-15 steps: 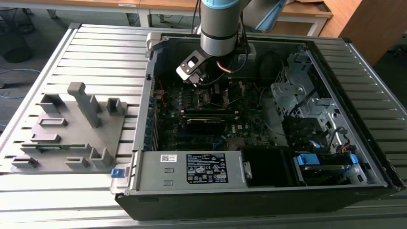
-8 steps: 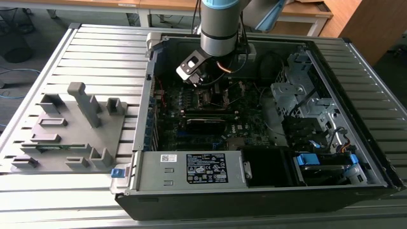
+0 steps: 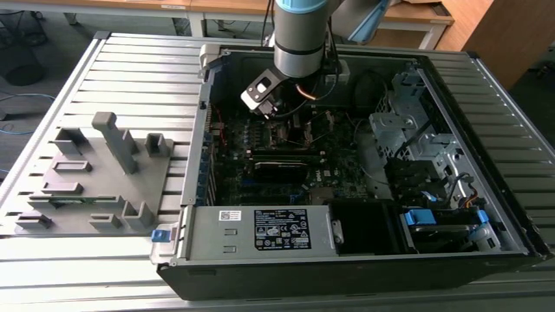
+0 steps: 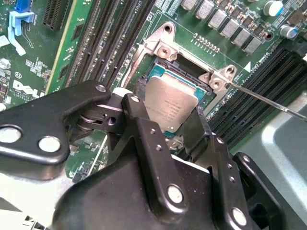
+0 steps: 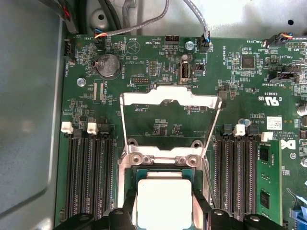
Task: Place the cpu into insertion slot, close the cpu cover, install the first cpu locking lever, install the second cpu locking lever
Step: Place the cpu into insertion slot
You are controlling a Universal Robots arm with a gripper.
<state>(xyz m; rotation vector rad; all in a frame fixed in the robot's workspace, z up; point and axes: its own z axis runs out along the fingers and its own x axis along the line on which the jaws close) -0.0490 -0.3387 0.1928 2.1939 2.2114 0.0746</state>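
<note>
— Where is the cpu (image 5: 164, 200) sitting at this moment?
— It is sitting right between the two fingers (image 4: 144, 132) of the pincer (image 4: 168, 117), as both wrist views are showing. The pincer is standing closed to the chip's width, with one black finger pressing on each of two opposite edges, so I am judging that it is gripping the chip.
— And the insertion slot (image 4: 184, 71)?
— It is lying directly under the cpu, and its dark rim is showing around the chip. I cannot tell if the chip is fully seated.
— Is anything standing in the way?
— The cpu cover (image 5: 170, 96) is lying swung open beyond its hinge, away from the slot. A thin locking lever (image 4: 268, 100) is sticking out beside the socket. The long memory slots (image 5: 88, 182) are running along both sides, near the fingers.
— And outside?
— The arm is reaching into the open computer case (image 3: 347, 279) on the counter (image 3: 130, 65).
</note>
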